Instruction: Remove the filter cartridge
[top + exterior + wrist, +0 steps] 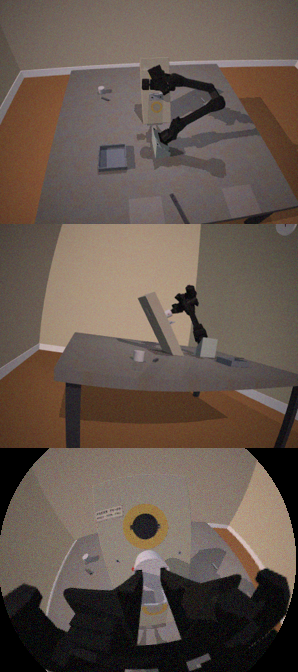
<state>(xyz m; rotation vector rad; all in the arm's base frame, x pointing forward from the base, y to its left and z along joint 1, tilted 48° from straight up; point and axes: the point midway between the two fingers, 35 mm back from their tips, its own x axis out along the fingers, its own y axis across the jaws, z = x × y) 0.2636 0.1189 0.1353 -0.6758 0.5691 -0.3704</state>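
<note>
The white round filter cartridge [168, 313] [149, 559] is out of its hole, between the fingers of my gripper [172, 311] [150, 572], which is shut on it. It is in front of the tilted cream service panel [164, 114] [162, 318] [175, 495]. The wrist view shows the dark empty hole [145, 526] inside a yellow ring [145, 544], above the cartridge. The slots on the cartridge cannot be made out. The grey-blue tray [112, 169] [226, 361] is on the table, at the lower left in the top view, well away from my gripper.
A small ledge [156, 96] [172, 322] juts from the panel above a second yellow ring [157, 111]. A white cylinder [101, 90] [138, 355] [85, 556] and a short dark rod [105, 98] [155, 360] stand beside the panel. A pale block [209, 348] is at the arm's base. A dark bar [179, 208] lies nearer the front.
</note>
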